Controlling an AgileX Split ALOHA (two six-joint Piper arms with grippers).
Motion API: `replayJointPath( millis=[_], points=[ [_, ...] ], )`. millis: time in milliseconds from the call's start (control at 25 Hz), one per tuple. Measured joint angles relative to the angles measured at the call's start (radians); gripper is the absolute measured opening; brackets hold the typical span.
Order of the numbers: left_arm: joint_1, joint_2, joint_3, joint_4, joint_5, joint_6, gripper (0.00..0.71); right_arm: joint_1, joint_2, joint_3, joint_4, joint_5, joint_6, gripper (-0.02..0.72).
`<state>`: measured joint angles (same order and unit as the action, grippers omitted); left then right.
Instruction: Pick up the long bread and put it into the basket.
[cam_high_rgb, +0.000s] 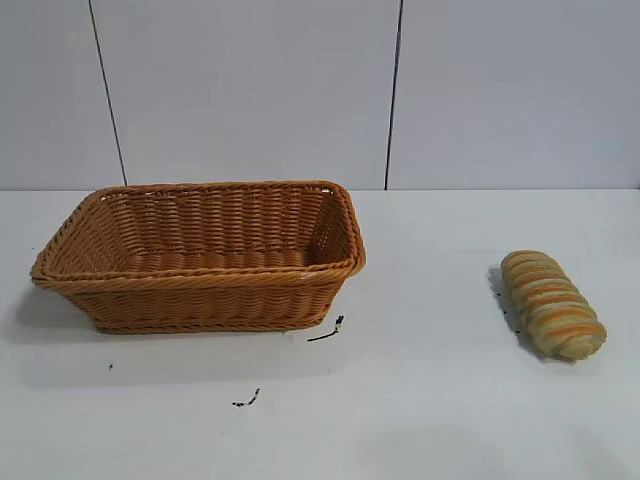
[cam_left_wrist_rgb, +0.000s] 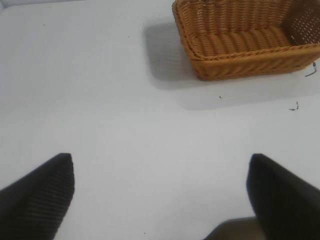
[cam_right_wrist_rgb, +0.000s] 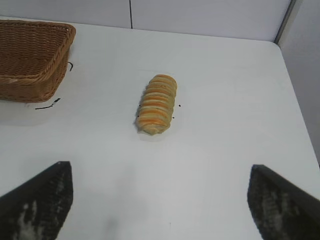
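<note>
The right gripper (cam_right_wrist_rgb: 160, 200) hangs with its fingers spread wide over bare white table (cam_right_wrist_rgb: 215, 150), and nothing stands between it and the long bread (cam_right_wrist_rgb: 157, 104) straight ahead. The loaf lies alone, with open surface on all sides. The basket (cam_right_wrist_rgb: 30, 60) sits well off to one side, its flared wall the only barrier. Ahead of the left gripper (cam_left_wrist_rgb: 160, 195), likewise spread, the table is bare up to the basket's near wall.

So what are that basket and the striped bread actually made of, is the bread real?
The basket looks like woven wicker or a plastic imitation: orange-brown strands in tight rows, a braided rim, a slight sheen. The long bread looks like a foam or plastic model rather than real: its tan and orange ridges are very even and smooth, with no crumbs showing. Neither can be settled by look alone.
</note>
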<state>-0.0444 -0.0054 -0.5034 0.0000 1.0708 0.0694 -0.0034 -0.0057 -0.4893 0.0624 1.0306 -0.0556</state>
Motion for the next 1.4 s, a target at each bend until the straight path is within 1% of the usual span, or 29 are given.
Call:
replayJointPath(
  millis=[440,560,800,960,1080,1280,1400],
  points=[
    [0.0,0.0,0.0,0.0,0.0,0.0,0.696,0.0,0.0,0.0,0.003,0.0,0.0,0.655],
    [0.0,0.0,0.0,0.0,0.0,0.0,0.696,0.0,0.059,-0.014,0.003,0.001,0.0,0.663],
    [0.0,0.0,0.0,0.0,0.0,0.0,0.696,0.0,0.394,-0.124,0.003,-0.01,0.0,0.682],
    [0.0,0.0,0.0,0.0,0.0,0.0,0.696,0.0,0.674,-0.217,0.003,-0.058,0.0,0.682],
    [0.0,0.0,0.0,0.0,0.0,0.0,0.696,0.0,0.897,-0.304,0.003,-0.076,0.003,0.682],
    [0.0,0.0,0.0,0.0,0.0,0.0,0.696,0.0,1.232,-0.461,0.004,-0.083,0.008,0.682],
    [0.0,0.0,0.0,0.0,0.0,0.0,0.696,0.006,1.392,-0.559,0.014,-0.097,0.004,0.682]
  ],
)
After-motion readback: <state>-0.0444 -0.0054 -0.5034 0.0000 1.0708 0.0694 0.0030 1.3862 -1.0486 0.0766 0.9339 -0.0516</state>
